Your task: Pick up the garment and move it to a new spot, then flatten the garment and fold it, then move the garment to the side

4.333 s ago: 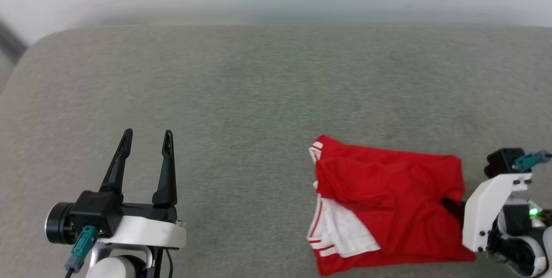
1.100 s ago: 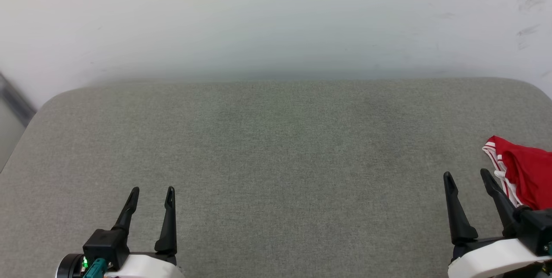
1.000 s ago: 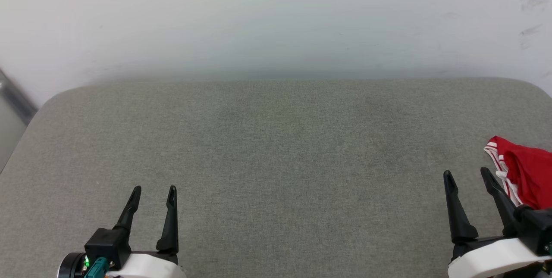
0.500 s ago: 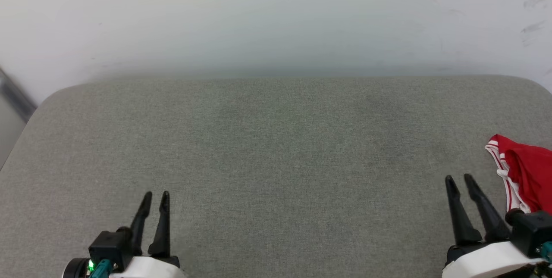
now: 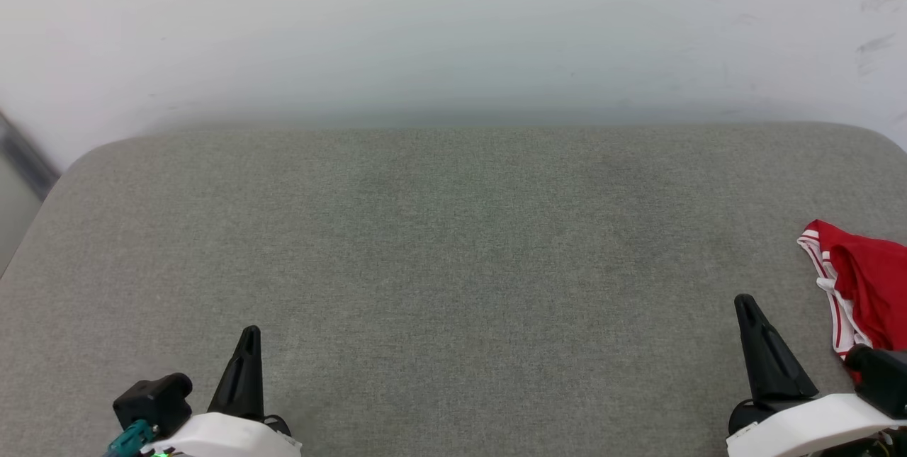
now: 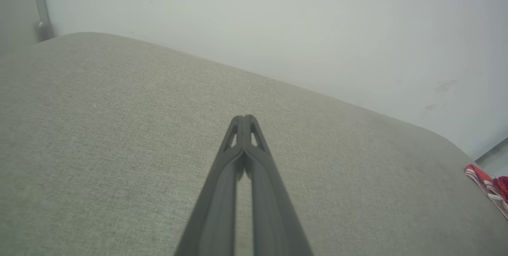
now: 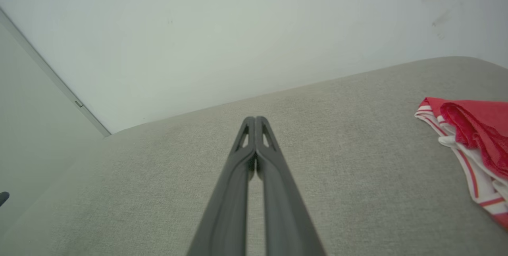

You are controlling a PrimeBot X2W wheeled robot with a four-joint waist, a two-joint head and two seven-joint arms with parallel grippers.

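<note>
1. Resting low at the near edge of the head view, the left gripper [image 5: 249, 335] has its two dark fingers pressed together tip to tip, with nothing between them. Its own wrist view shows the same, the tips meeting above bare upholstery.
2. At the near right, the right gripper [image 5: 744, 301] is likewise closed and empty, its fingers pointing away from the robot.
3. Just beside that arm, on its outer side, lies the garment [image 5: 870, 276]. It is a red bundle with white, red-striped trim along its inner edge, and it runs out past the head view's right border. A dark part of the right wrist overlaps its nearest corner in that view; I cannot tell whether they touch.
4. With the jersey off to the side and both tools clear of it, the task looks at or close to its end.
5. One risk is a snag. If the right arm swings outward, it could catch the loose trim and drag the fold open, because the wrist is so close to the cloth.
6. Another risk is that the top red layer looks puffed rather than flat, so the bundle may relax by itself. Its far side is out of frame, so a slide off the seat cannot be ruled out.
7. Beyond all this, the grey cushion [image 5: 453, 244] stretches to its rounded far edge.
8. Farthest back stands a pale wall [image 5: 453, 32], faintly scuffed at the upper right.
</note>
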